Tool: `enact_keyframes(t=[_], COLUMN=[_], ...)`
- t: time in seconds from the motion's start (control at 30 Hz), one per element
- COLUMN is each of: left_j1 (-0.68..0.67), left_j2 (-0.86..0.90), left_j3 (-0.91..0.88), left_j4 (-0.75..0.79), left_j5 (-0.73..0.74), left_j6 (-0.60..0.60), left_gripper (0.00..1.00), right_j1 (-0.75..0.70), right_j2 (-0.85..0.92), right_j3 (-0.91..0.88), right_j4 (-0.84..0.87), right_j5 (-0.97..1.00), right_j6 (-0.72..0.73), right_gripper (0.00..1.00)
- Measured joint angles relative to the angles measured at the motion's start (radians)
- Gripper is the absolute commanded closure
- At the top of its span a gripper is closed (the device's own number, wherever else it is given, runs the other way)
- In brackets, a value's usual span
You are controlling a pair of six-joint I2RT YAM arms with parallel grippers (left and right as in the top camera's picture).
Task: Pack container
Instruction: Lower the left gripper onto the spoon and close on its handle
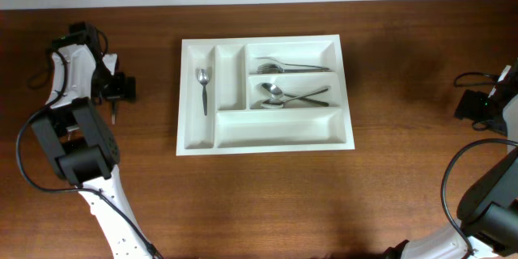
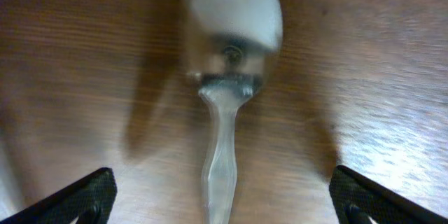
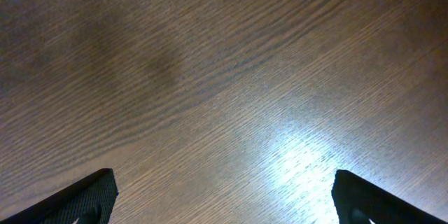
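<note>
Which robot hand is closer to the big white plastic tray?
Left. The left gripper sits just left of the white plastic tray; the right gripper is farther off, to its right.

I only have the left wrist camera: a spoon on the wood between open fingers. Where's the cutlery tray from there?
Observer: The white cutlery tray sits mid-table, off to the robot's right of the left fingers.
Operator: Which compartments are free?
Observer: The long bottom compartment and the second narrow compartment hold nothing.
Operator: Any spoons packed already?
Observer: Yes, a lone spoon lies in the narrow compartment nearest the left arm, bowl toward the far edge.
</note>
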Motion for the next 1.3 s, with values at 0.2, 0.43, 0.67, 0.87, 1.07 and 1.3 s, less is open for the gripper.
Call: enact_keyframes(t=[0.2, 0.43, 0.67, 0.87, 1.07, 1.3], left_j1=[0.0, 0.0, 0.0, 0.0, 0.0, 0.0], left_j2=[0.0, 0.002, 0.003, 0.004, 0.004, 0.006], left_j3=[-0.001, -0.001, -0.001, -0.001, -0.001, -0.001], left_j4=[0.002, 0.002, 0.002, 0.002, 0.004, 0.004], left_j5=[0.003, 0.006, 0.006, 0.007, 0.006, 0.007], left_j6=[0.003, 0.009, 0.009, 0.011, 0.012, 0.012], left_gripper=[0.19, 0.44, 0.68, 0.74, 0.83, 0.89], right_j1=[0.0, 0.0, 0.0, 0.0, 0.0, 0.0], right_j2=[0.0, 0.0, 0.0, 0.0, 0.0, 0.0], right_j3=[0.0, 0.0, 0.0, 0.0, 0.0, 0.0], right_j4=[0.0, 0.0, 0.0, 0.0, 0.0, 0.0], right_j5=[0.0, 0.0, 0.0, 0.0, 0.0, 0.0], right_j6=[0.0, 0.0, 0.0, -0.001, 0.0, 0.0], right_gripper=[0.01, 0.01, 0.01, 0.01, 0.01, 0.01])
